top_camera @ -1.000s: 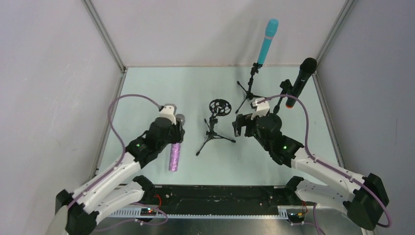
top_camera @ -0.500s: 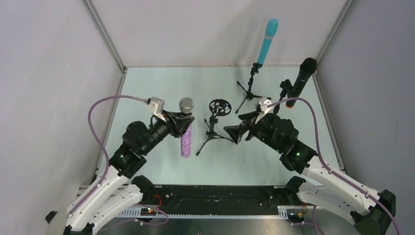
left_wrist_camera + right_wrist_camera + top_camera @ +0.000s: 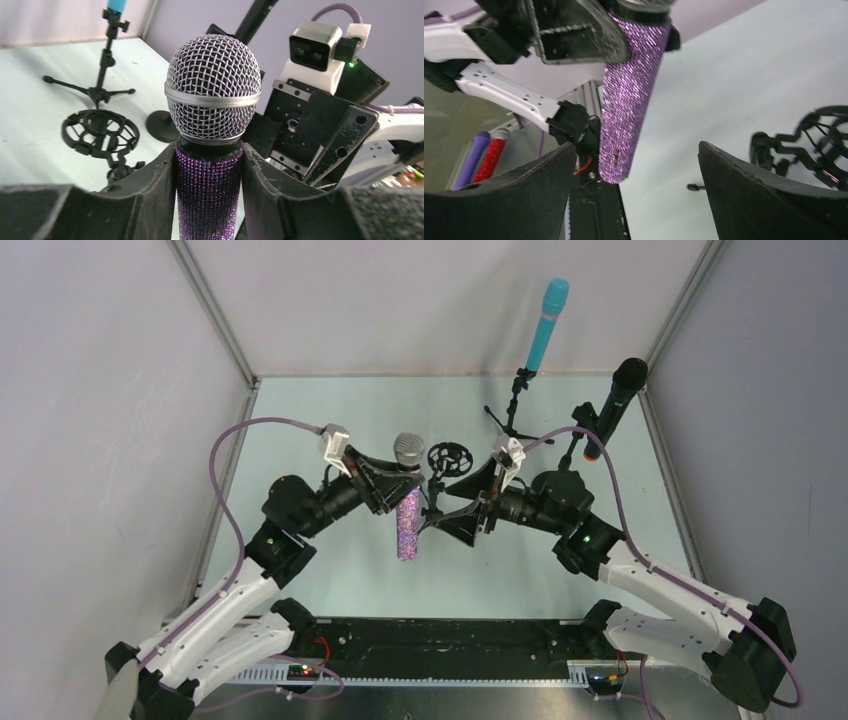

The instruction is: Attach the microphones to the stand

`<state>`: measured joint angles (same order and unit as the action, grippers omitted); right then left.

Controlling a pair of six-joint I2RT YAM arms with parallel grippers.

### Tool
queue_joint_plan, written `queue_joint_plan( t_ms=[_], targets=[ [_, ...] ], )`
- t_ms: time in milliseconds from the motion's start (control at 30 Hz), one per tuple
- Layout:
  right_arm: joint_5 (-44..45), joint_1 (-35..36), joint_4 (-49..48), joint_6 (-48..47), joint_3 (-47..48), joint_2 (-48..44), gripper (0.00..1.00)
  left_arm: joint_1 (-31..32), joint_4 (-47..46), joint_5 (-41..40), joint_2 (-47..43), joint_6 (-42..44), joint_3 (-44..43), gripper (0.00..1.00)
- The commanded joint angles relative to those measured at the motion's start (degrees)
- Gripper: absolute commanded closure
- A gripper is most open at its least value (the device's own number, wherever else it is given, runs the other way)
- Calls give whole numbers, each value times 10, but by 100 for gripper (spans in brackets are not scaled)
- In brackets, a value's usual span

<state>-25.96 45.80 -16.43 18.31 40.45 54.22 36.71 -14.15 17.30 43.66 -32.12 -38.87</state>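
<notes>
The purple glitter microphone [image 3: 407, 528] hangs upright, silver mesh head [image 3: 213, 90] on top, with my left gripper [image 3: 396, 486] shut on its body just below the head [image 3: 207, 192]. It is just left of the empty stand [image 3: 432, 510], whose black ring mount [image 3: 449, 458] holds nothing. From the right, my right gripper [image 3: 464, 506] faces the microphone, open, its jaws wide but still short of the microphone. At the back, the cyan microphone [image 3: 546, 325] and the black microphone [image 3: 616, 400] sit on their stands.
The ring mount [image 3: 819, 145] is close by the right finger [image 3: 764, 195]. The cyan microphone's tripod [image 3: 102, 75] stands behind it. A black rail [image 3: 450, 635] runs along the near table edge. Red and purple handled items [image 3: 486, 157] lie beyond the table edge.
The left arm raised the purple microphone higher and carried it right, up to the empty stand. The right gripper swung left and higher to face it, staying open.
</notes>
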Motion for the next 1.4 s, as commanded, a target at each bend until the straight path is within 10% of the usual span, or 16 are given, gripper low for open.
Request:
queue_joint_plan(
  t_ms=[0, 733, 1133, 1367],
  targets=[
    [-71, 3, -111, 51, 31, 31, 5, 1, -79, 60, 8, -35, -40, 97],
    [-155, 20, -311, 192, 98, 205, 33, 7, -107, 69, 6, -32, -25, 97],
    [-158, 19, -296, 187, 107, 216, 100, 7, -107, 51, 10, -30, -19, 90],
    [-99, 17, -188, 116, 107, 180, 100, 7, -106, -61, -22, -37, 25, 17]
  ],
)
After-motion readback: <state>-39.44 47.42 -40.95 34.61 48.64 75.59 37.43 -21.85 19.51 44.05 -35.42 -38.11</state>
